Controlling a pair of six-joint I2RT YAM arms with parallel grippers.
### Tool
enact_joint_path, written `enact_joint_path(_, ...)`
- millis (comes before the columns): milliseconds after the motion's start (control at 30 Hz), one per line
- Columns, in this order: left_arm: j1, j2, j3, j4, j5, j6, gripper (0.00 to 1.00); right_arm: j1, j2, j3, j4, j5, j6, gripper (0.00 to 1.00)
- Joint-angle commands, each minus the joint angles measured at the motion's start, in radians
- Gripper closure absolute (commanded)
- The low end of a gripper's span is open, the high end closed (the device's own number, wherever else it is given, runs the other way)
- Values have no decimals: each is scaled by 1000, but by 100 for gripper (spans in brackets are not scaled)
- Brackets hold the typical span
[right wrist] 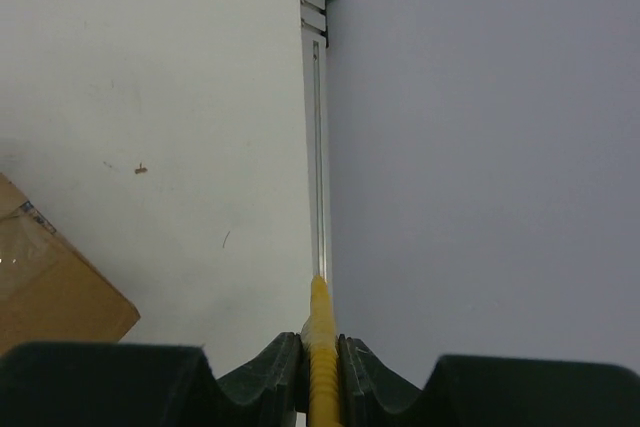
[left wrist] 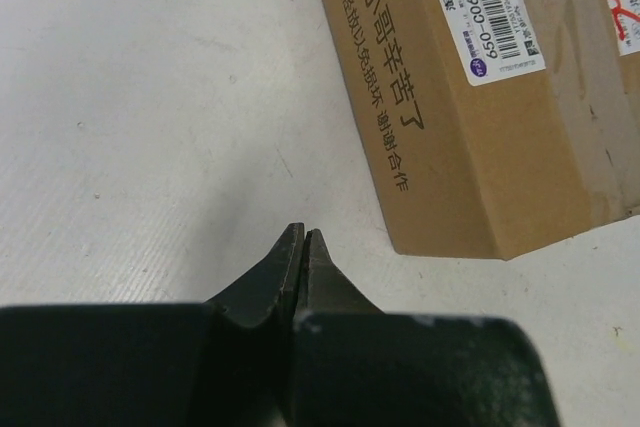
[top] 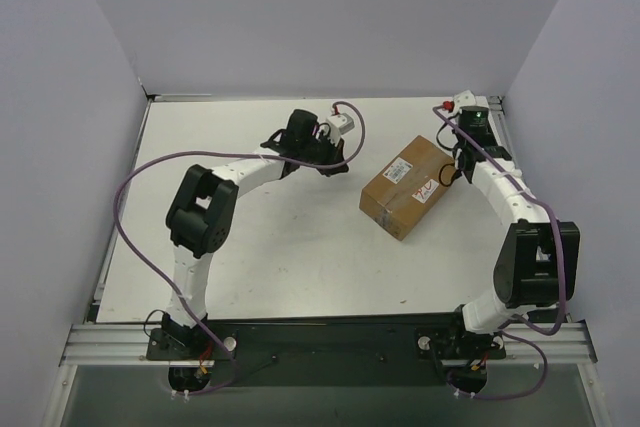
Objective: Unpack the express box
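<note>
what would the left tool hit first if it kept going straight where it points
probably the bare table: the shut left tool aims just past the printed side of the express box, though depth is unclear, so it might graze that side

You'll see a yellow tool (right wrist: 321, 347), perhaps a knife, edge-on, pointing along the rail (right wrist: 317, 147) at the table (right wrist: 150, 77) edge.

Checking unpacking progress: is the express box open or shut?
Shut. The express box lies flat, top flaps closed, label and red marks across them.

Bright, even overhead light; soft shadows; close foregrounds blurred
</note>
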Motion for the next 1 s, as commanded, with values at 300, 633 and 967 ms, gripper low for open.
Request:
enact_joint_path(300, -63, 24, 21, 135, 97, 68, 93, 11, -32, -51, -126, -94, 23, 100)
enact_joint_path(633, -65, -44, -44, 56, 215, 121, 87, 98, -8, 4, -213, -296, 73, 100)
enact_joint_path(967, 3, -229, -248, -125, 405, 244, 82, 230, 42, 82, -244, -441, 122, 100)
